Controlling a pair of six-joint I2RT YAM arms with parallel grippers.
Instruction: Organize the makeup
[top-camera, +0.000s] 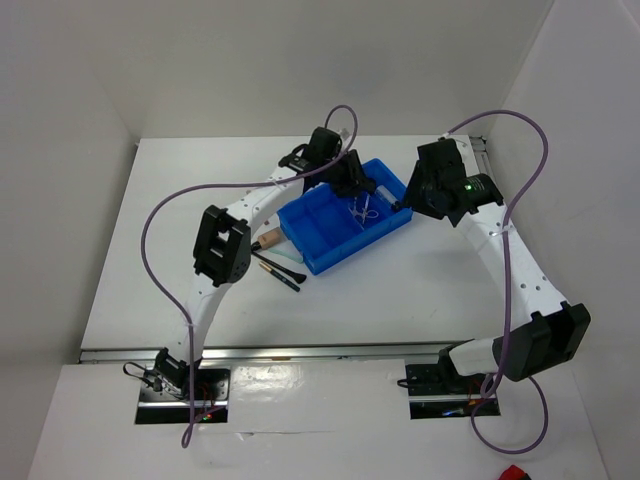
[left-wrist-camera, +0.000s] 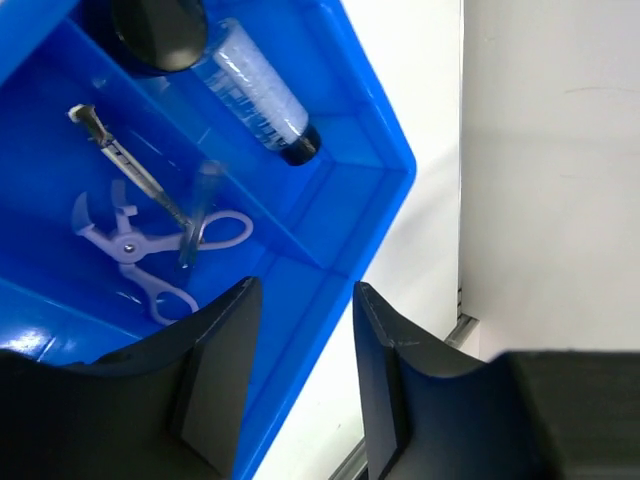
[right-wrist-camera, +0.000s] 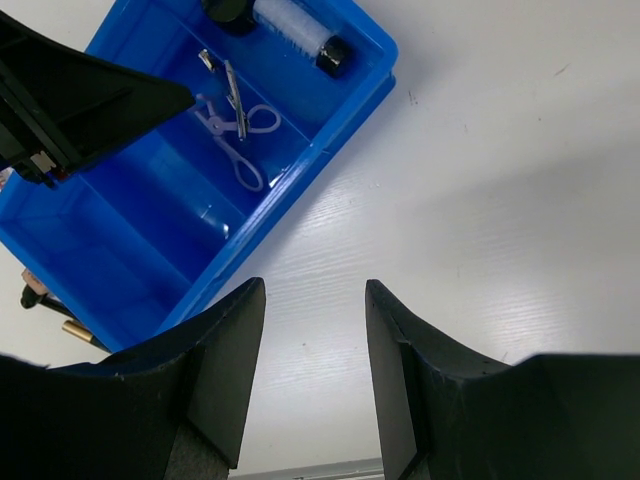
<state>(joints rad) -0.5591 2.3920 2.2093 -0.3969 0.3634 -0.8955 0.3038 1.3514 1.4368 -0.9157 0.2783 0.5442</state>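
Note:
The blue divided tray sits mid-table. In the left wrist view it holds a black round jar, a clear bottle, a thin metal clip and a white scissor-shaped tool. My left gripper hovers open and empty over the tray's far side. My right gripper is open and empty above bare table, just right of the tray. A beige tube, a black brush and a pencil lie on the table left of the tray.
White walls close off the table at the back and on both sides. A metal rail runs along the near edge. The left arm's elbow hangs over the table beside the loose items. The left gripper shows in the right wrist view.

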